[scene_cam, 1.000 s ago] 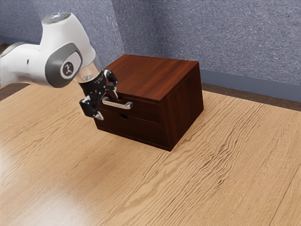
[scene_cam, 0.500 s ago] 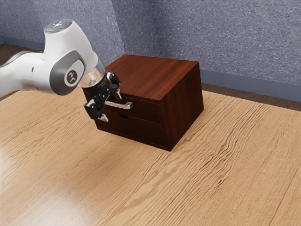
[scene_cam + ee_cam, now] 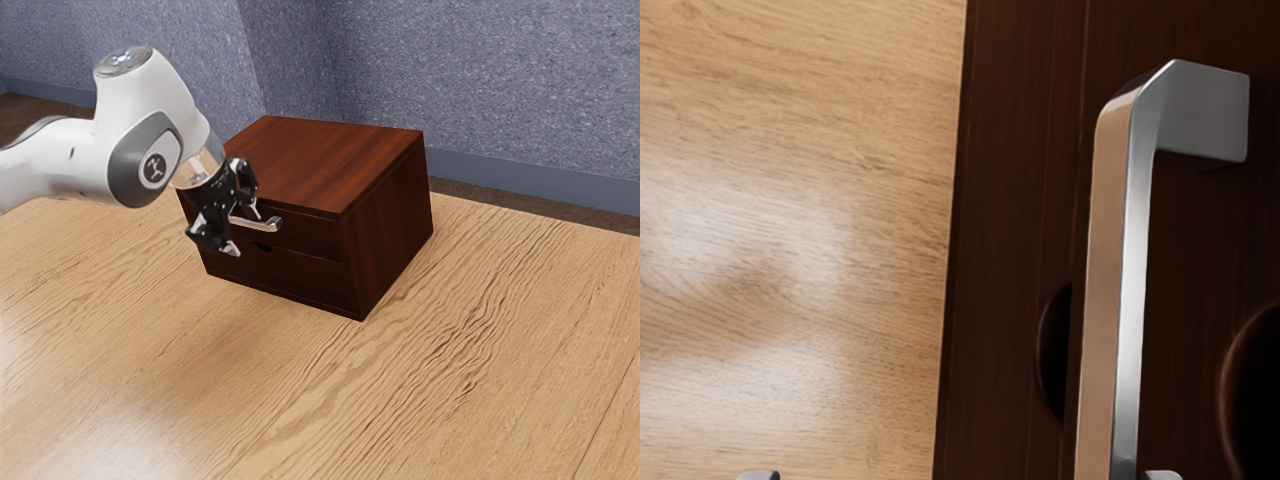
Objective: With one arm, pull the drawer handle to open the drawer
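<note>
Between your jaws the handle (image 3: 1118,300) is brushed metal with a satin sheen; behind it the cabinet face (image 3: 1010,200) is smooth dark wood; below them the table (image 3: 790,200) is pale, grained, faintly glossy wood.

No words, numbers or brand names can be read anywhere. The one sign is a small white emblem (image 3: 152,166), shaped like a stick figure, printed on the round grey cap (image 3: 133,150) of the white robot arm's (image 3: 60,165) joint. It sits at about nine o'clock from the dark brown wooden drawer cabinet (image 3: 330,165). It is too small to tell whether it holds any letters.
</note>
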Action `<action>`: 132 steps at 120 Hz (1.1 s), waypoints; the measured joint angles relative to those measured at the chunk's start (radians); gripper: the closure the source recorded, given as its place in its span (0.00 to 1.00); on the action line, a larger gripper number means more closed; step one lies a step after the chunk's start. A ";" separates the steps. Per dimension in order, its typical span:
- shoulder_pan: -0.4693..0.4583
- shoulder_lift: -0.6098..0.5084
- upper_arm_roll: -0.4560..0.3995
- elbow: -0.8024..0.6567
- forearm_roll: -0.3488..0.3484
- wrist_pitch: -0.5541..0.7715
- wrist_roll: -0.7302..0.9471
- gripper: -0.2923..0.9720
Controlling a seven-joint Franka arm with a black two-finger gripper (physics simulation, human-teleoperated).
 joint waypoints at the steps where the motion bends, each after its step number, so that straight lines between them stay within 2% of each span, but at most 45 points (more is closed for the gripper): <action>1: 0.000 0.000 0.000 -0.001 0.000 0.001 0.000 0.42; 28: 0.003 0.000 0.000 -0.016 -0.002 0.016 0.000 0.47; 50: 0.005 -0.011 0.001 -0.030 -0.001 0.022 0.000 0.62; 68: 0.006 -0.033 0.002 -0.058 -0.001 0.024 0.000 0.69; 132: 0.020 -0.146 0.002 -0.191 -0.001 0.025 0.000 0.73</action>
